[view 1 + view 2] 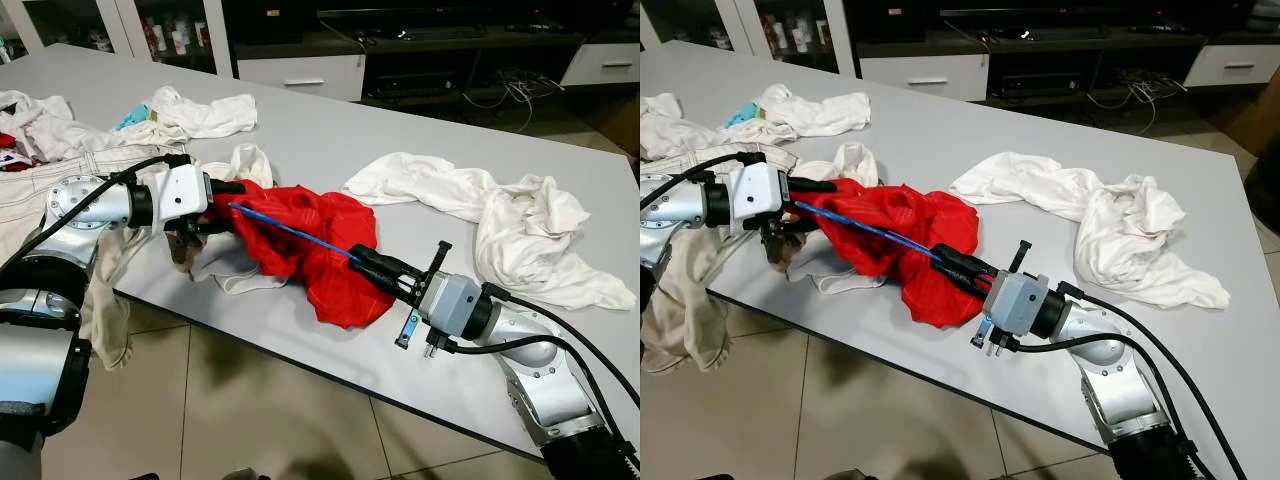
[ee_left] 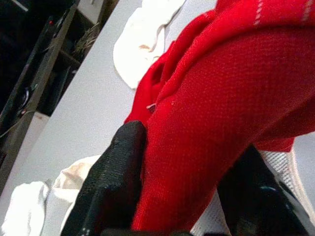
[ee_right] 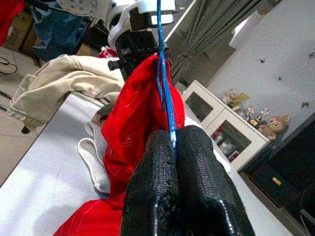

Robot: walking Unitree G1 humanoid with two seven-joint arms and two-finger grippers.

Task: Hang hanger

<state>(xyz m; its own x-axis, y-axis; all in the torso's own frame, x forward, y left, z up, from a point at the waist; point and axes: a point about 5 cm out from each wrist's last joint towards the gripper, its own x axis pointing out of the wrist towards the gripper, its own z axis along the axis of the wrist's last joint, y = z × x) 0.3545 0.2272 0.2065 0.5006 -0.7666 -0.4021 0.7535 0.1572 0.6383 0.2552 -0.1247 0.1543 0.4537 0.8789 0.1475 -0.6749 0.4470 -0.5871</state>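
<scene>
Two claws: right claw (image 1: 362, 257) pinches one blue hanger (image 1: 290, 231), left claw (image 1: 228, 206) is open around one red garment (image 1: 320, 255).

The left hand (image 1: 222, 205) is open around one end of a red garment (image 1: 310, 250) lying on the grey table (image 1: 330, 140). The right hand (image 1: 362, 262) is closed on the near end of a thin blue hanger (image 1: 290, 232), whose rod runs from it across the red cloth toward the left hand. Beyond the right hand lies a long crumpled white garment (image 1: 500, 225). Behind the left hand sit more white clothes (image 1: 200, 112), and beige trousers (image 1: 40, 190) drape over the table edge beside its wrist.
</scene>
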